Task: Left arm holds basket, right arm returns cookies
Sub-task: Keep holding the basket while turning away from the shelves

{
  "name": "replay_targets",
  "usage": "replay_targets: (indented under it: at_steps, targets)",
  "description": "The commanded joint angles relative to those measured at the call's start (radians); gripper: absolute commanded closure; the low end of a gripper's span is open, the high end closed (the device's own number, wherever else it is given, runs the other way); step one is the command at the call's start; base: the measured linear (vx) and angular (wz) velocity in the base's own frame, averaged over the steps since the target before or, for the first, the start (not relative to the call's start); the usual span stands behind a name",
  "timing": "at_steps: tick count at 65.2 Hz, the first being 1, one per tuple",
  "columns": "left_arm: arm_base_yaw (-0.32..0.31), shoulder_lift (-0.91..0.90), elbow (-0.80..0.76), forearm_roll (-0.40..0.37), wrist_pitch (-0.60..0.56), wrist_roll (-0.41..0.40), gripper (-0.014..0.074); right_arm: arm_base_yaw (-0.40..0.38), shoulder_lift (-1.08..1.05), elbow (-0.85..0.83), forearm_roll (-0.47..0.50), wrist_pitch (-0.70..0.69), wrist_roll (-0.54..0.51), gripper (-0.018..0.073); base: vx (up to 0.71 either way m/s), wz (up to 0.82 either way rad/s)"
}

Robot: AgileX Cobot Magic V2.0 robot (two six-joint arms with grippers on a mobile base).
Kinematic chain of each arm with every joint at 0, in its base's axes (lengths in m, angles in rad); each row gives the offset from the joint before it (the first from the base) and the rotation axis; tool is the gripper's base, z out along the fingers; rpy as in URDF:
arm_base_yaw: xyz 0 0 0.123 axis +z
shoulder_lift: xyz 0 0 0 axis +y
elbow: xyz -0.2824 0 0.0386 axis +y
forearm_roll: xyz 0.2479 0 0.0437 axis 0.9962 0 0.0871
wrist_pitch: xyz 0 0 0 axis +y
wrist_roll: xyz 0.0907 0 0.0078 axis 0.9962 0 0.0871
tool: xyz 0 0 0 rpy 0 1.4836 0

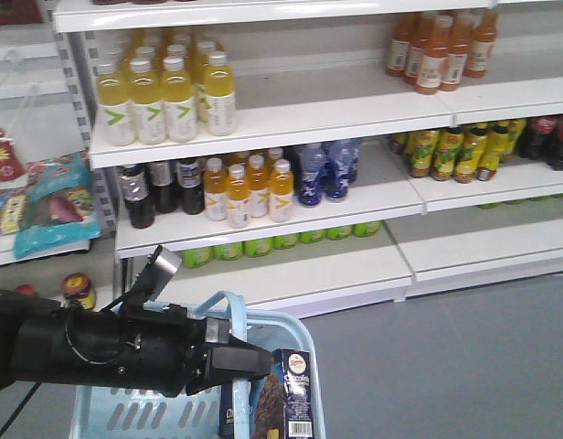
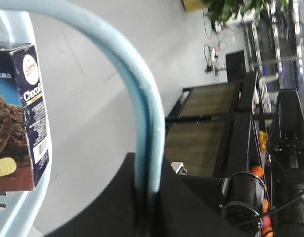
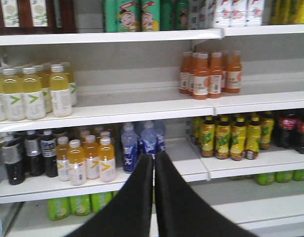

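Note:
The light blue basket (image 1: 135,413) hangs at the bottom of the front view, with my left gripper (image 1: 259,363) shut on its hoop handle (image 2: 142,84). In the left wrist view the handle runs straight down between the black jaws of the left gripper (image 2: 148,165). The cookies (image 1: 295,393), a dark navy box, stand upright inside the basket by its right rim, also seen in the left wrist view (image 2: 26,113). My right gripper (image 3: 153,159) is shut with nothing in it, facing the drink shelves. The front view does not show it.
White shelves (image 1: 336,114) hold yellow bottles (image 1: 163,91), orange bottles (image 1: 441,46), dark and blue bottles and green ones on the lowest level. Snack bags (image 1: 53,201) hang at the left. Grey floor (image 1: 446,366) lies right of the basket.

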State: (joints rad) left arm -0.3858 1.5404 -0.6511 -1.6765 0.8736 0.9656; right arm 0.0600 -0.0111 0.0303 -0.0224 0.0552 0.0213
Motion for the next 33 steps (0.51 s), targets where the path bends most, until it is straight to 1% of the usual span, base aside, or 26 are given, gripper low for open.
replay_targets:
  at_steps: [1,16,33]
  targets:
    - [-0.004,-0.046,-0.024,-0.096,0.073,0.012,0.0603,0.001,-0.011,0.0,-0.009,-0.075,-0.001,0.0567,0.15,-0.65]
    - [-0.004,-0.046,-0.024,-0.096,0.073,0.012,0.0603,0.001,-0.011,0.0,-0.009,-0.075,-0.001,0.0567,0.15,-0.66]
    - [-0.004,-0.046,-0.024,-0.096,0.073,0.012,0.0603,0.001,-0.011,0.0,-0.009,-0.075,-0.001,0.0567,0.15,-0.57]
